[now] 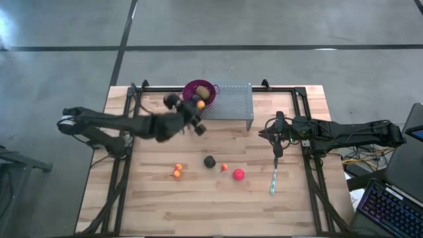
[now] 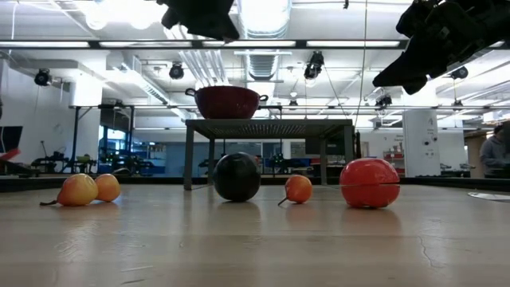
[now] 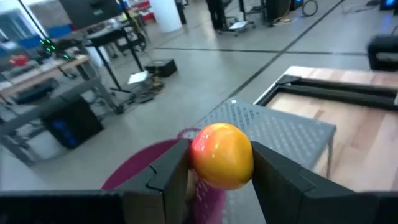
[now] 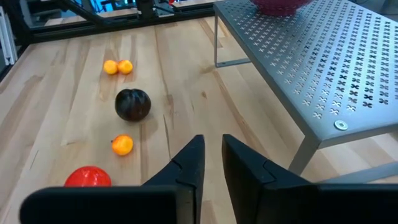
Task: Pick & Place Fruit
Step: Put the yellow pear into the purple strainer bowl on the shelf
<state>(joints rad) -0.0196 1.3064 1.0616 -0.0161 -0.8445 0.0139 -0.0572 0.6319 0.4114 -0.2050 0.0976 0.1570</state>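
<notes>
One small orange fruit (image 3: 222,155) sits pinched between my left fingers (image 3: 169,177), its skin shading from red to yellow, and I hold it high above the purple colander bowl (image 1: 199,92) that stands on the grey perforated stand (image 1: 232,103) at the far side of the table (image 1: 165,211). My left gripper (image 1: 196,114) is closed on that fruit, the pads pressed on either side of it. From the wrist view the bowl's rim (image 3: 146,163) shows just under and behind the fruit, so I judge I am in the carrying step, almost at the drop. An olive-green oval (image 1: 202,92) already lies in the bowl.

Next I need to bring the fruit squarely over the bowl's hollow, lower a little, then part the fingers so it falls inside, not onto the metal stand beside it.

Still on the boards wait a dark ball (image 1: 209,161), a red ball (image 1: 238,174), one tiny orange piece (image 1: 224,167) between them, and a pair of orange ones (image 1: 178,170) touching each other farther to my left. A teal stick (image 1: 272,181) lies near the right edge.

My right gripper (image 4: 211,163) hangs over the right side of the table, holding nothing, its fingers drawn near together with a narrow gap between them.
</notes>
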